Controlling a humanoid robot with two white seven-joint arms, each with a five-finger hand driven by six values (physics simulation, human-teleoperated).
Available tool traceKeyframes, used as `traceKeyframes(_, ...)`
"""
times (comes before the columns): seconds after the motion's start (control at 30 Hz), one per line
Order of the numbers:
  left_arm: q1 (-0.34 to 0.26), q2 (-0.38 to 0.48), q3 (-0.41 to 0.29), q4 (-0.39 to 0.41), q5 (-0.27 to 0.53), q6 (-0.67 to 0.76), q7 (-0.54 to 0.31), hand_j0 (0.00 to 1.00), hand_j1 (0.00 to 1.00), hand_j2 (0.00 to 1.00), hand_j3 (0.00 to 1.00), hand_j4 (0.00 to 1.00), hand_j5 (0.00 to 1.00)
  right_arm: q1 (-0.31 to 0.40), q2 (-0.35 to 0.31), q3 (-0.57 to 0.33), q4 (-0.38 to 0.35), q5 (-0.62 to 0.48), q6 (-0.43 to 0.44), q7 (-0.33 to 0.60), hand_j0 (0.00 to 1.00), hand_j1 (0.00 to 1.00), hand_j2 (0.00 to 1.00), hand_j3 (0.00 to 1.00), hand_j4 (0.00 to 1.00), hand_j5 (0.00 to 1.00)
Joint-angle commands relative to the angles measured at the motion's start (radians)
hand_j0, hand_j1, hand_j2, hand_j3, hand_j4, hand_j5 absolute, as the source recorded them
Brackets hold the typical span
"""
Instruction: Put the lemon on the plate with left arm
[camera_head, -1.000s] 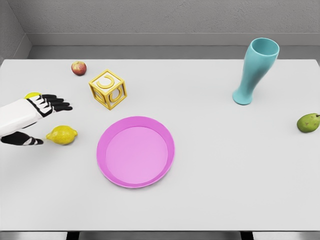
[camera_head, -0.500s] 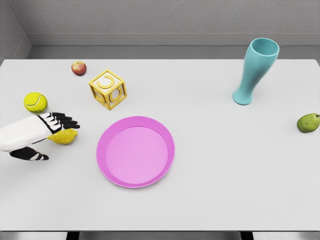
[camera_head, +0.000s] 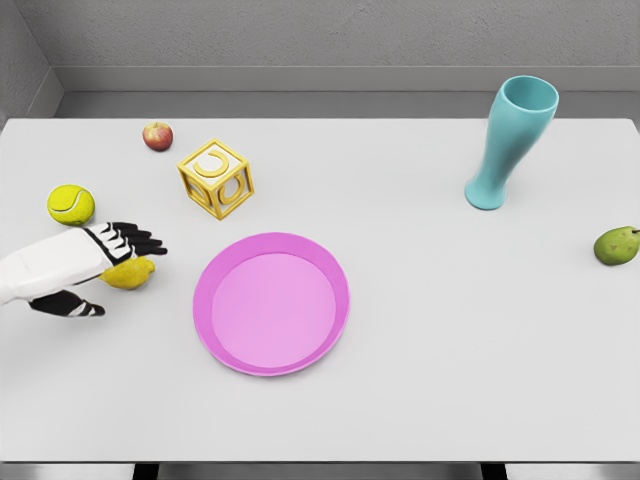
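fingers (camera_head: 135, 238) of the left hand (camera_head: 95, 262) are seen spread over the lemon (camera_head: 128, 274), thumb below it, cupped round the fruit but not yet closed, so a grasp is judged to be forming. a tennis ball (camera_head: 70, 204) lies just behind, an apple (camera_head: 157, 136) farther back. 1 yellow block (camera_head: 216, 178) is cut with the letter c. the pink plate (camera_head: 271, 364) waits just right of the lemon. a teal vase (camera_head: 509, 143) and a pear (camera_head: 616, 245) are set well apart, no other writing being legible.

Yellow lemon (camera_head: 131, 274), pink plate (camera_head: 271, 303), teal vase (camera_head: 508, 143).
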Motion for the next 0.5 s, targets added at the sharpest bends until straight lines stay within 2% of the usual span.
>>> traceKeyframes(0.0,0.000,-0.011,-0.003,0.013,0.002,0.001,0.001,1.00,1.00,1.00,1.00,1.00,1.00,0.000,0.000,0.000,0.000,-0.001,0.000,-0.001,1.00,1.00,1.00,1.00,1.00,1.00)
traceKeyframes(0.07,-0.015,-0.050,-0.005,0.028,-0.004,0.001,0.001,1.00,1.00,1.00,1.00,1.00,1.00,0.000,0.000,0.000,0.000,-0.001,0.000,-0.001,1.00,1.00,1.00,1.00,1.00,1.00)
traceKeyframes(0.2,-0.032,-0.054,-0.028,0.075,-0.004,0.001,0.001,1.00,1.00,1.00,1.00,1.00,1.00,0.000,0.000,0.000,0.000,0.001,0.000,0.001,1.00,1.00,1.00,1.00,1.00,1.00)
traceKeyframes(0.47,-0.046,-0.088,-0.046,0.088,-0.004,0.001,-0.001,1.00,1.00,1.00,1.00,1.00,1.00,0.000,0.000,0.000,0.000,-0.001,0.000,0.001,1.00,1.00,1.00,1.00,1.00,1.00)
